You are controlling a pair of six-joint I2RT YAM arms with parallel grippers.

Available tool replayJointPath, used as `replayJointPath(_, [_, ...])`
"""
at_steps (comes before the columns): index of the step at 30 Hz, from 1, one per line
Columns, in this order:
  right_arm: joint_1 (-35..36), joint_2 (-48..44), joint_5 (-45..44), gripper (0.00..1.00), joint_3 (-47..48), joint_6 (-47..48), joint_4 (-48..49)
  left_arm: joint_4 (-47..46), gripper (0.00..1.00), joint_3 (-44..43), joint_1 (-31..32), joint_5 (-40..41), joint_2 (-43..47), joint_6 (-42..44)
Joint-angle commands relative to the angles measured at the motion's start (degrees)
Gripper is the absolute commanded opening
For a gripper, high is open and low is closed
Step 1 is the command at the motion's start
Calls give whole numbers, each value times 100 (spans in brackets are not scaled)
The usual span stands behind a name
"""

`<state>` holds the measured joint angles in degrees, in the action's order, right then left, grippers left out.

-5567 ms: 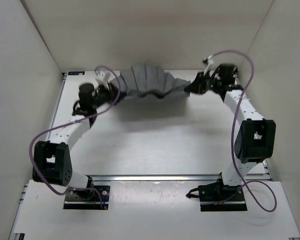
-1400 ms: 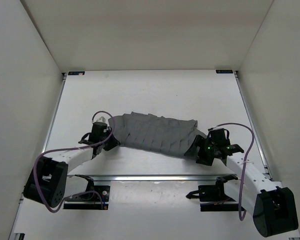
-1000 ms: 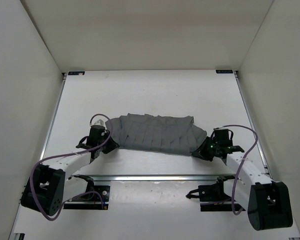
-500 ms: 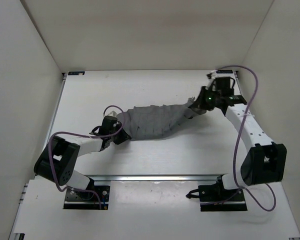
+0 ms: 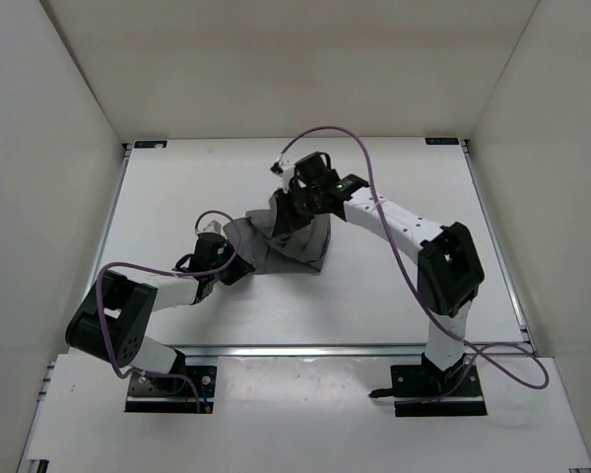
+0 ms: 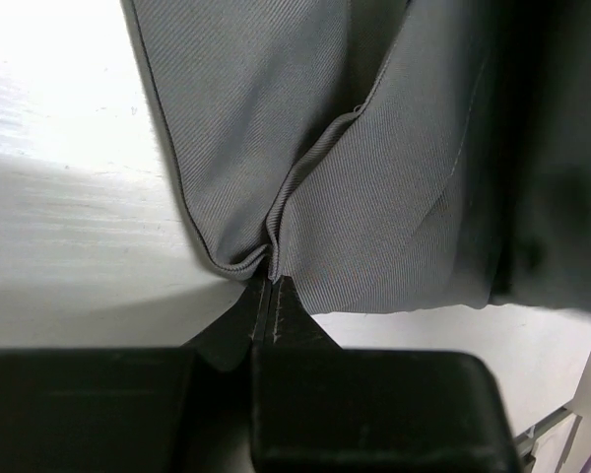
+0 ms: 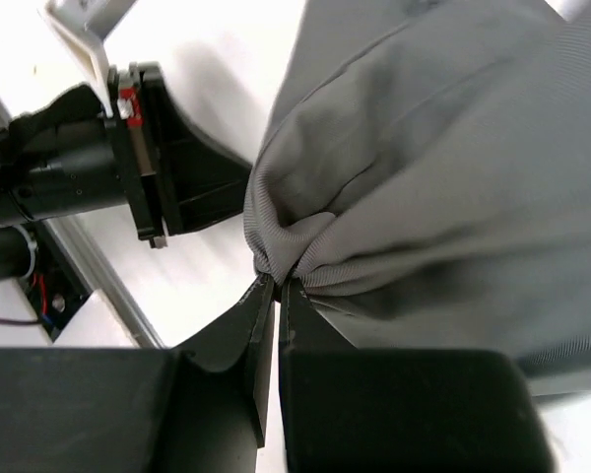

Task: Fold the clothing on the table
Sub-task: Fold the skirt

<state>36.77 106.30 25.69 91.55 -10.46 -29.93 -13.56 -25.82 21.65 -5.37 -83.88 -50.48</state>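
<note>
The left pincer [image 6: 268, 288] is pressed together on a fold at the edge of the grey skirt [image 6: 355, 168], and the cloth creases sharply right at its tips. In the top view this pincer [image 5: 234, 264] lies low over the surface [image 5: 394, 187], at the left end of the garment. The right pincer [image 7: 277, 283] is also closed and pinches a gathered wad of the same cloth, which bulges above and to the right of its tips in the right wrist view. From above, the right pincer [image 5: 288, 209] stands at the far side of the skirt, near the left pincer, with the right arm reaching in from its base on the right toward the middle. The grey skirt [image 5: 297, 244] is bunched into a compact heap a little left of the surface's centre, held between the two pincers, and its near corner points toward the arm bases. The right wrist view shows the left arm's black wrist housing [image 7: 108, 168] just beside the cloth. A purple cable [image 5: 325, 133] arcs above the right arm. A metal rail [image 5: 315, 349] runs along the near edge ahead of the bases. Plain white walls [image 5: 276, 69] enclose the surface on three sides.
</note>
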Motion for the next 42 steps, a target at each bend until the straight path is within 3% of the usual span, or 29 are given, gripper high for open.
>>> replayJointPath(1, [286,206,181,0,337,-202,330,-6,0,244,-56,282,152,-58])
replayJointPath(13, [770,1287,656,0,653,-378,612,-226,0,587,-126,167,337,-33])
replayJointPath(17, [806,1735,1297,0,1127,-177,410,-278,0,710,-170,133,433,-111])
replayJointPath(19, [849,1684,1578,14,1181,-202,427,-270,3,763,-205,115,477,-103])
replayJointPath(22, [805,1167,1571,45,849,-123,882,-296,18,851,-266,106,705,-199])
replayJointPath(24, [770,692,1465,51,305,-62,1215,-270,30,877,-293,80,872,-234])
replayJointPath(28, [437,-695,1483,54,-1363,-666,2945,-42,39,965,-328,194,1293,-331])
replayJointPath(30, [287,-1120,1229,53,-1778,-878,3326,125,41,1035,-345,211,1574,-340])
replayJointPath(33, [111,-1209,973,40,-1843,-756,3048,493,43,1202,-390,430,2269,-533])
replayJointPath(34, [67,-1165,1060,17,-1773,-678,3003,669,44,1333,-424,475,2592,-603])
replayJointPath(36, [5,-954,1148,0,-1755,-764,3002,1046,43,1396,-521,519,3112,-673])
replayJointPath(42, [137,257,1780,0,-1123,-1002,3239,2207,44,1379,-828,528,4616,-762])
